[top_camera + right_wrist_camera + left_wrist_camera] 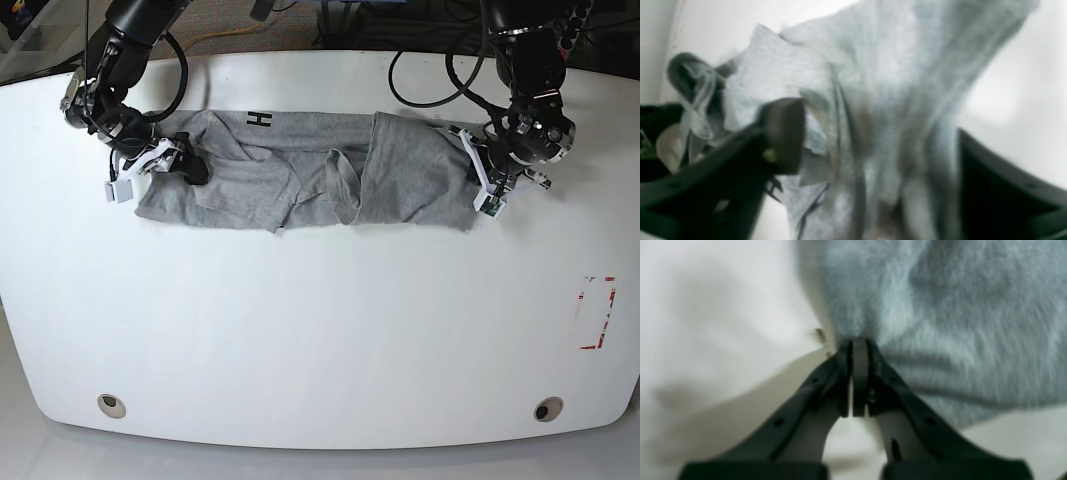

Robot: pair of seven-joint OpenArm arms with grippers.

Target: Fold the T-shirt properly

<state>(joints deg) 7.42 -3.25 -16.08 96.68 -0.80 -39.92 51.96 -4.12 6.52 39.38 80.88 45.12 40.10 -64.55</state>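
Note:
The heather-grey T-shirt (pixel 300 170) lies crumpled in a long band across the far half of the white table (pixel 320 330), with a black letter "H" showing near its top edge. At the shirt's right end, my left gripper (pixel 473 170) is shut; in the left wrist view (pixel 858 343) its tips pinch the puckered edge of the cloth (pixel 940 323). My right gripper (pixel 188 163) sits at the shirt's left end. In the right wrist view (pixel 880 150) its jaws stand wide apart, with bunched fabric (pixel 873 83) between them and a sleeve loop at the left.
A red-marked label (pixel 597 312) lies near the table's right edge. Two round holes (pixel 112 404) (pixel 547 409) sit near the front edge. Cables (pixel 440 85) run over the table's back edge behind the arms.

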